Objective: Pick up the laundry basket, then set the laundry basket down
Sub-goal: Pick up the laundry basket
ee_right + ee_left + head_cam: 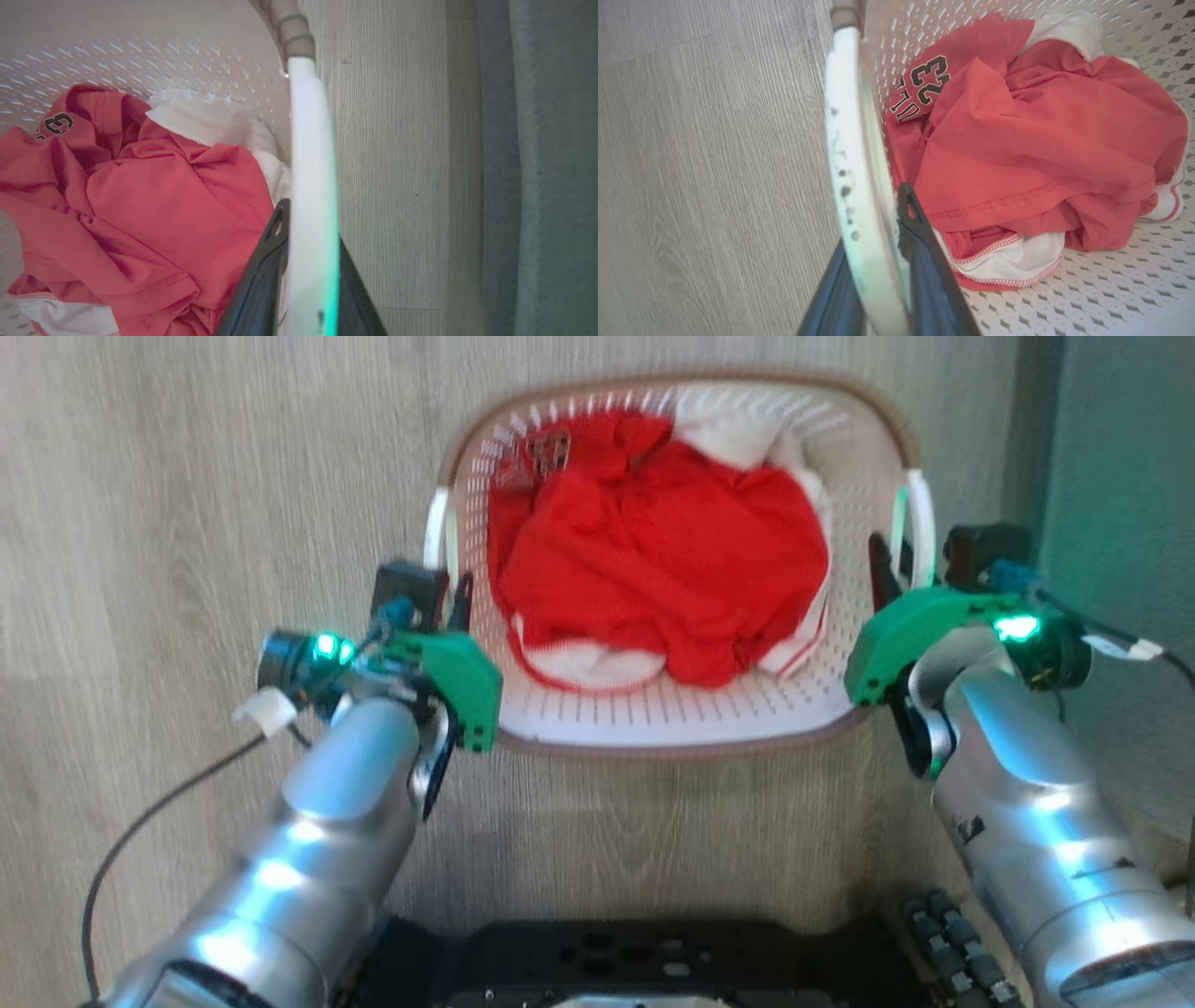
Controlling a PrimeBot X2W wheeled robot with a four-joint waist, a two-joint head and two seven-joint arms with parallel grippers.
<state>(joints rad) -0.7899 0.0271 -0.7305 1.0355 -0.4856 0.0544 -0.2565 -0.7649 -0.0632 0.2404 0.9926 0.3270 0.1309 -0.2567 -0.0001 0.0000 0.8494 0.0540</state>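
Head view: left tool (446, 590), right tool (904, 574) each pinching laundry basket (691, 717) handle; red garment (653, 560) inside.

One laundry basket (672, 714), two white handles (436, 537) (922, 523), two end effectors (456, 602) (892, 565), crumpled clothes (653, 551), count unclear

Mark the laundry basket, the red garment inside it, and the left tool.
laundry basket (672, 714), head view, near perforated wall.
red garment (653, 560), head view, middle of the cloth.
left tool (873, 219), left wrist view, midway between its two fingertips.
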